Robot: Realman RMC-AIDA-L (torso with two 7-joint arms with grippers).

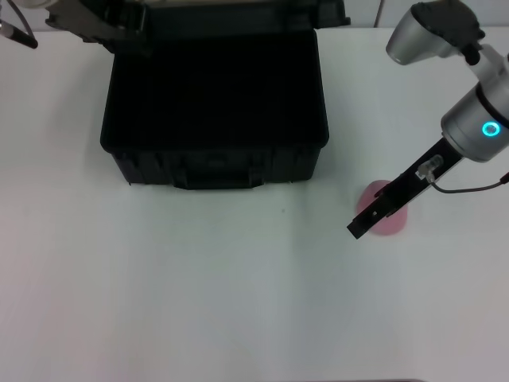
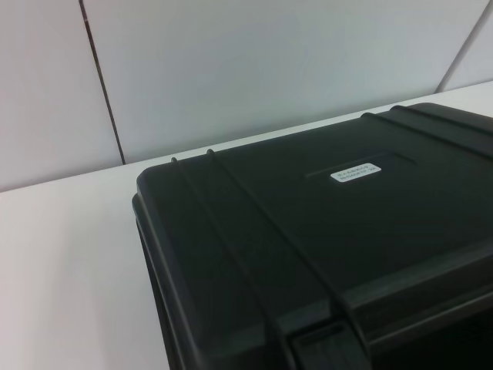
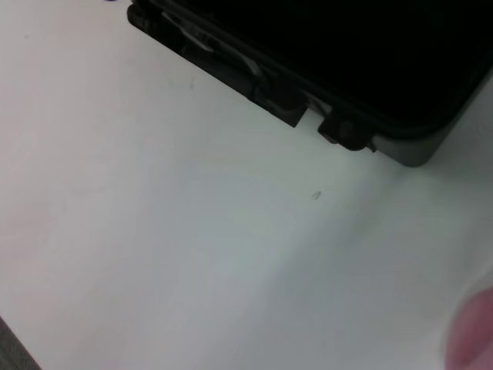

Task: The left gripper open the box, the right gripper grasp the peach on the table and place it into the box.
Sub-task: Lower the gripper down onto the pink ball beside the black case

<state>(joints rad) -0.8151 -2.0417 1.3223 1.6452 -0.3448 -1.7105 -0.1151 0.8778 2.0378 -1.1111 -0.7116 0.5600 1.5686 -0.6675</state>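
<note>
- The peach sits on the white table on my right side, well apart from the box and a little nearer to me than the front wall of the box. It is pale pink and round, so I can give it no long axis and no direction. My own claw covers part of it.
- In my right wrist view the peach shows only as a pink blur at the edge.
- My right gripper is low over the peach. Its slim black body runs across the fruit, slanted from my blue-ringed arm toward the box side, and its tip is just beyond the fruit's edge. I cannot tell if its fingers are apart or together.
- The box stands open on the far middle of the table, its inside black and dark. Its long axis goes left to right across the table, and the latches on its front wall face me.
- My left gripper is at the far left corner of the box, by the raised lid. I cannot tell the state of its fingers.
- The lid carries a small white label with dark print. The writing is too small for me to read.
</note>
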